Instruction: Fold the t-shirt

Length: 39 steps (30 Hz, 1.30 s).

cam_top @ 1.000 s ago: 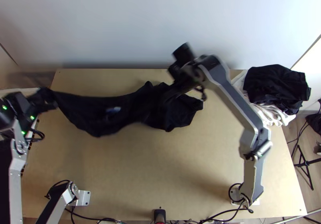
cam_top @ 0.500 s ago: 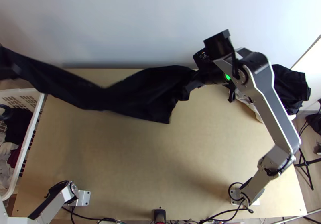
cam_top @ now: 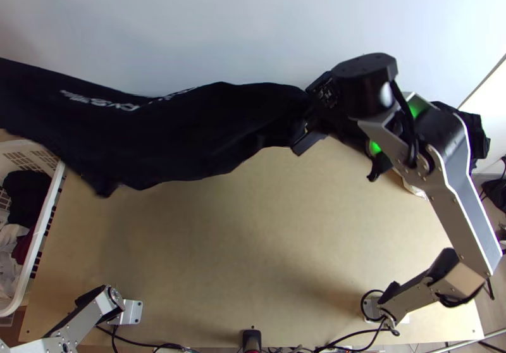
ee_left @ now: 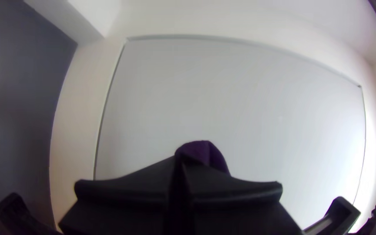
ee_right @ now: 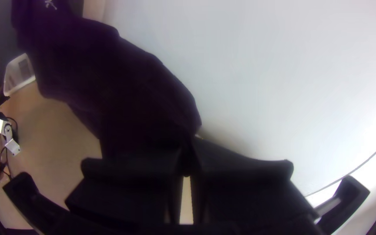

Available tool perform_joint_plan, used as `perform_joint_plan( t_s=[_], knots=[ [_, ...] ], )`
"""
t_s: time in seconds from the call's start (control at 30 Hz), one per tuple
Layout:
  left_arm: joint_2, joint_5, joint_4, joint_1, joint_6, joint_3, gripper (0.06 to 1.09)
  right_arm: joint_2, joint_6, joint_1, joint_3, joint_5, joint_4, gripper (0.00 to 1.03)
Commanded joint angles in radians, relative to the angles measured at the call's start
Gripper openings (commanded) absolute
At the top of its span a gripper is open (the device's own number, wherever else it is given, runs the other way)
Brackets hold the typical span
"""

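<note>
T-shirt (cam_top: pixel 183 131) hung between grips that could slip

Top view: it sagged above the table (cam_top: pixel 246 245), one end cut off; uneven pulling might have twisted it; left wrist view: left gripper (ee_left: pixel 180 163) was clamped on it, bite perhaps shallow; right wrist view: right gripper (ee_right: pixel 189 154) pinched it, dark folds unreadable.

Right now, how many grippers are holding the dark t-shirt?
2. The left gripper is shut on a part of the t-shirt, seen in its wrist view; the right gripper is shut on the other end, right of centre near the table's far edge.
</note>
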Motion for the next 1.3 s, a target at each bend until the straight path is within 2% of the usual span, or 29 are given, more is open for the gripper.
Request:
perform_joint_plan(
  t_s=[0.0,0.17,0.43,0.67,0.83,0.9,1.07,1.27],
  knots=[
    [0.010,-0.001,0.016,0.068,-0.048,0.157,0.09,-0.042,-0.087,0.116,0.009,0.117,0.080,0.03],
    [-0.003,-0.007,0.031,0.108,-0.060,0.189,0.09,-0.053,-0.141,0.174,0.009,0.159,0.152,0.03],
    [-0.044,-0.038,-0.002,0.109,-0.072,0.189,0.09,-0.055,-0.144,0.302,-0.002,0.197,0.114,0.03],
    [0.000,-0.053,-0.004,0.109,-0.128,0.183,0.09,-0.044,-0.130,0.345,-0.025,0.203,0.097,0.03],
    [0.094,-0.052,0.024,0.089,-0.178,0.119,0.09,-0.047,-0.092,0.276,-0.107,0.199,0.052,0.03],
    [0.134,-0.052,0.056,0.013,-0.172,0.074,0.09,-0.055,-0.083,0.230,-0.149,0.174,0.032,0.03],
    [0.249,-0.144,0.090,-0.208,-0.099,-0.013,0.09,-0.102,-0.038,0.113,-0.328,0.059,0.017,0.03],
    [0.336,-0.167,0.188,-0.444,-0.011,-0.213,0.09,-0.156,-0.009,0.013,-0.566,-0.034,0.042,0.03]
  ],
)
